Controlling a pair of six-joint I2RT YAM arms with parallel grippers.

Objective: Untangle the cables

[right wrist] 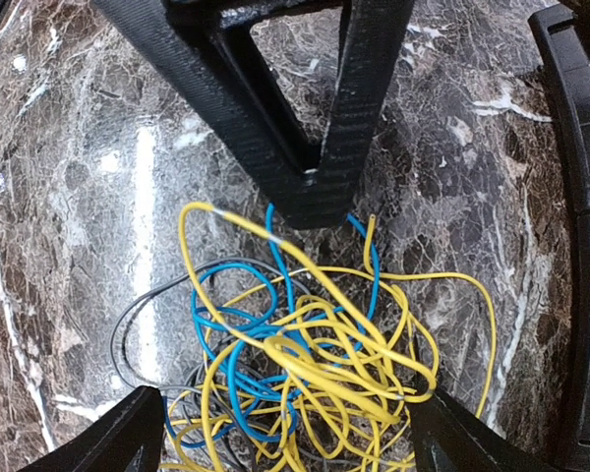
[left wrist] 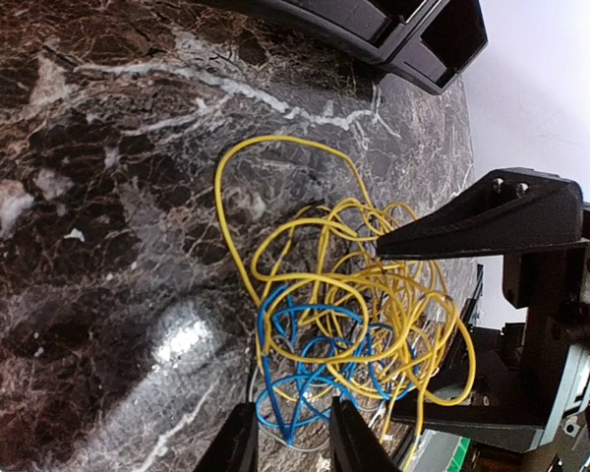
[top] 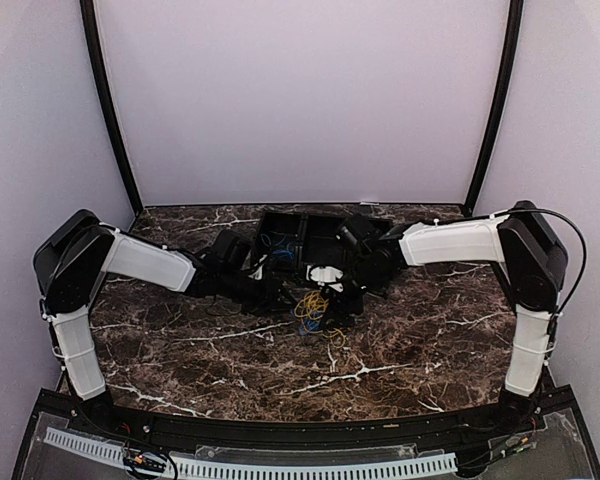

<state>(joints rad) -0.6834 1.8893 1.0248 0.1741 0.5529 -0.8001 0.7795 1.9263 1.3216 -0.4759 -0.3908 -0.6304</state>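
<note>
Cables (right wrist: 305,364): yellow, blue and grey tangle. Left gripper (left wrist: 293,415): narrow, closing on blue strands, likely to draw them out. Right gripper (right wrist: 295,447): spread wide above, ready.

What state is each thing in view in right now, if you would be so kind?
left end effector: jaws narrow around blue loops, grip unclear.
right end effector: open wide, straddling the pile.
yellow cable: knotted with the others, lying on the table.
blue cable: tangled among the yellow.
grey cable: tangled, one loop sticking out.
</note>
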